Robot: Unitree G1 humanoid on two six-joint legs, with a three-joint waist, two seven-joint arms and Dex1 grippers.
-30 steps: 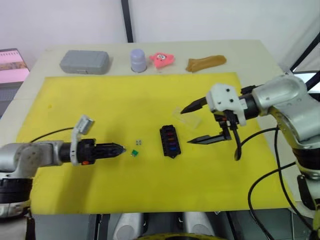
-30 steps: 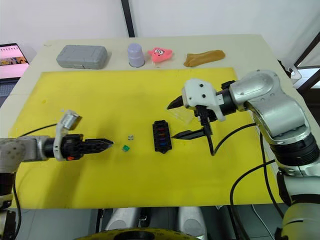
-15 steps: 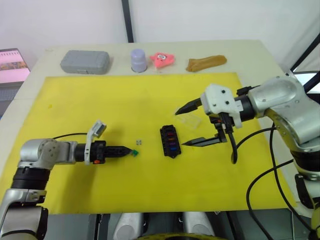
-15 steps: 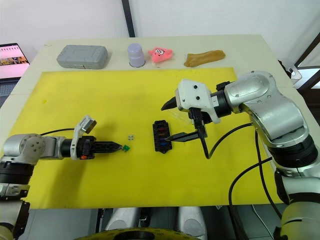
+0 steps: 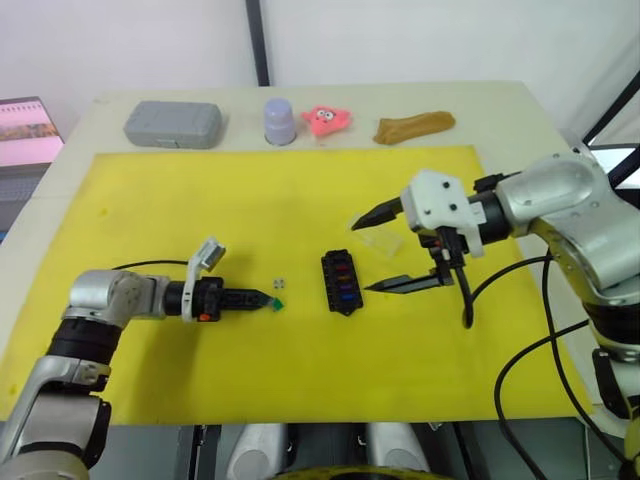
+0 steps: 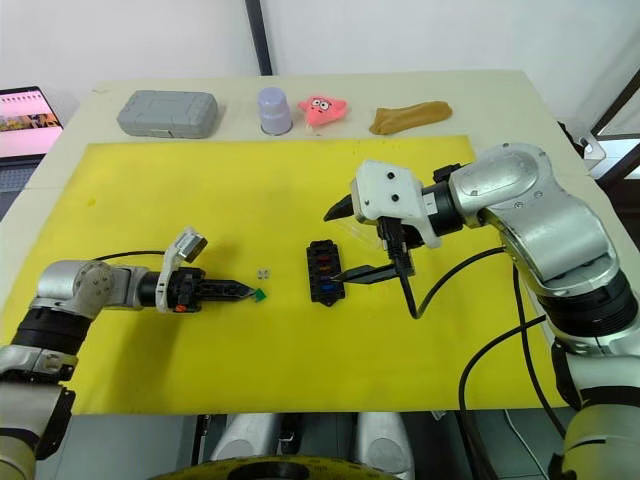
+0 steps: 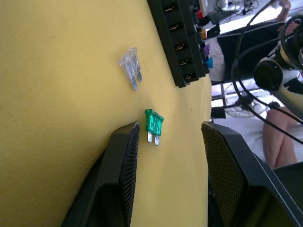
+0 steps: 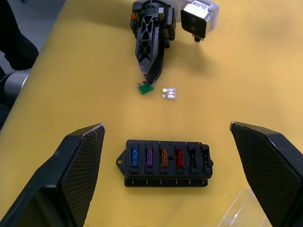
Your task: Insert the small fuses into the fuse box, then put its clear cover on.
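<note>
With its fingers (image 7: 128,156) parted round the green fuse (image 7: 153,123) near the fuse box (image 8: 165,163), the left gripper (image 7: 165,137) should close squarely on its body, while the right gripper (image 5: 385,250) hangs wide open, empty

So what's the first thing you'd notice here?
Probably the big yellow mat covering the table, with the small black fuse box in its middle, four coloured fuses in its slots. To its left, the left gripper is open around a tiny green fuse, while the wide-open right gripper hovers on its right.

Four fuses in fuse box (image 8: 165,161); two loose: green fuse (image 8: 145,88), clear fuse (image 8: 169,93).
</note>
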